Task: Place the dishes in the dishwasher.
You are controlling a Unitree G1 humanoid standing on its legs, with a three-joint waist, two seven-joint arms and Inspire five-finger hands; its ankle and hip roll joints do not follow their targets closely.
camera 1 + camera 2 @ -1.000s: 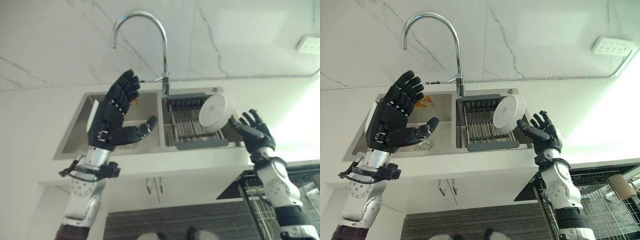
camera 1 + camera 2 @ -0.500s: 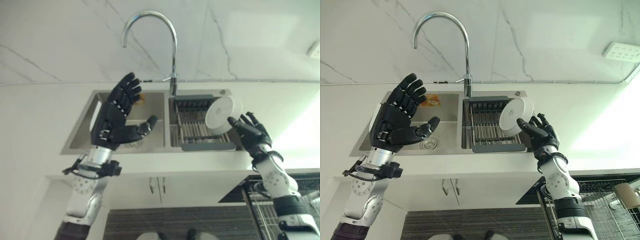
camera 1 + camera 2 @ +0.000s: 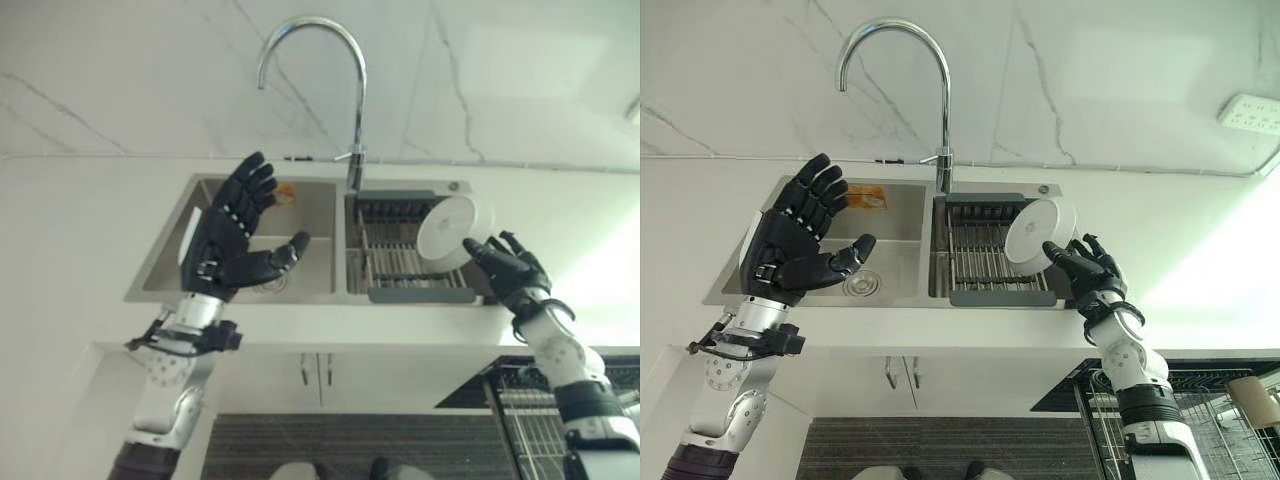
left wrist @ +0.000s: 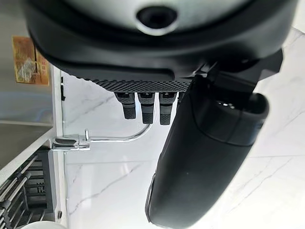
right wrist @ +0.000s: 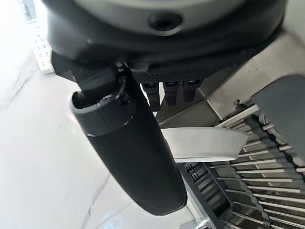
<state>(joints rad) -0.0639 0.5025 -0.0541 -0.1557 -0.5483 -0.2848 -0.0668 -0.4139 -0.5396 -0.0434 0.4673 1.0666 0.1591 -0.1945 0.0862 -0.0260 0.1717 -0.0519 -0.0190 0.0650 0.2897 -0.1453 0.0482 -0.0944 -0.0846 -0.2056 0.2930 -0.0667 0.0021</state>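
A white round dish (image 3: 1037, 232) stands on edge in the dark drying rack (image 3: 980, 270) set in the sink's right basin. My right hand (image 3: 1092, 277) is just to the right of it, open, fingers spread, fingertips at the dish's lower rim. The right wrist view has the dish (image 5: 205, 145) lying just past the thumb (image 5: 128, 143) and the straight fingers, over the rack's bars. My left hand (image 3: 228, 238) is raised, open and holding nothing, above the left basin (image 3: 300, 235).
A tall curved faucet (image 3: 940, 100) rises between the two basins. An orange item (image 3: 862, 198) lies at the back of the left basin. Below the white counter edge at the lower right, a pulled-out dishwasher basket (image 3: 1200, 420) holds a cup (image 3: 1252, 400).
The camera has shifted, moving the whole scene. My right hand has stayed open by the dish, its fingertips still at the rim. The left hand holds its raised pose.
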